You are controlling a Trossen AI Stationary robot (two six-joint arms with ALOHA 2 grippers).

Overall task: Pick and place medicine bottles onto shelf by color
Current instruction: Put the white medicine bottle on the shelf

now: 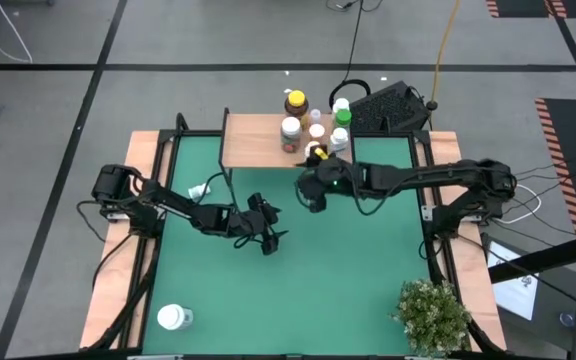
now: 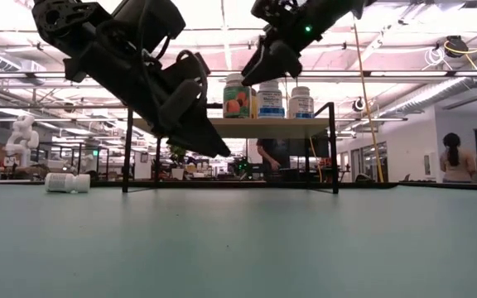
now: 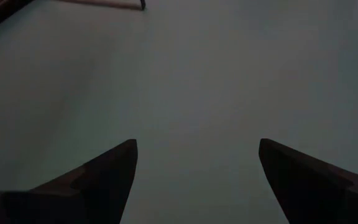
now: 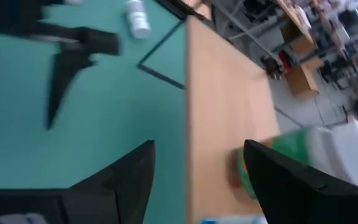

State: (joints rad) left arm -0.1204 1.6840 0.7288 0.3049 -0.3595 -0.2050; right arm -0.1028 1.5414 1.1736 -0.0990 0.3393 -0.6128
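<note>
Green-topped table (image 1: 298, 290) with wood rims. The shelf (image 1: 253, 140), a light-wood board on thin black legs, stands at the far edge, centre.

Medicine bottles on the shelf, clustered at its right end: an amber bottle with yellow cap (image 1: 295, 103) at the back, a white bottle with orange label (image 1: 290, 131) just in front of it, a green-capped bottle (image 1: 342, 116) further right, plus two or three small white-capped ones between them. From the low view, three of these stand upright side by side on the board (image 2: 267, 100). Exact count unclear; the right arm covers part of the group.

Two bottles are off the shelf. One white bottle (image 1: 173, 317) lies on the table near the front left corner. Another white one (image 1: 200, 190) lies on its side near the shelf's left legs.

Right hand (image 1: 312, 196) hangs raised just in front of the shelf's right end; fingers apart, nothing between them in the right wrist view, which looks down onto the shelf board and a green-labelled, white-capped bottle (image 4: 328, 152) beyond the fingertips.

Left hand (image 1: 266, 235) hovers over mid-table, left of centre, fingers spread wide and empty; only bare green surface under it.

Potted plant (image 1: 433, 315) at the front right corner. A person (image 2: 452, 157) stands in the room beyond.
</note>
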